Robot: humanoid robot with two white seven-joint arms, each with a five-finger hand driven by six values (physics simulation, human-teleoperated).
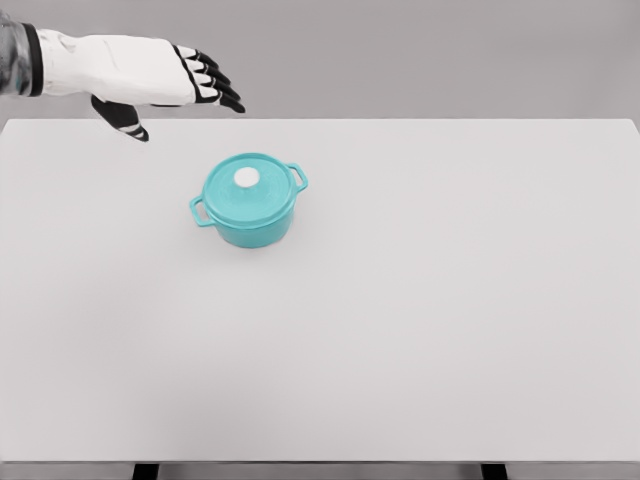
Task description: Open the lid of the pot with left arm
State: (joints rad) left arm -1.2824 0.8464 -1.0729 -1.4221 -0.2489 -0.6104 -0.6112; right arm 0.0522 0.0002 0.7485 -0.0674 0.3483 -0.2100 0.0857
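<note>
The task is judged barely begun: the lid (247,184) is seated on the teal pot (250,205), so its contents cannot be seen. The pot is placed on the table (450,300) nearer its far-left corner. The left hand (150,80) is held spread and empty above the far edge.

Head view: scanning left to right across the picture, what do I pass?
Left robot hand, open above the table's far left edge → pot's left handle → white lid knob → pot's right handle → bare table.
</note>
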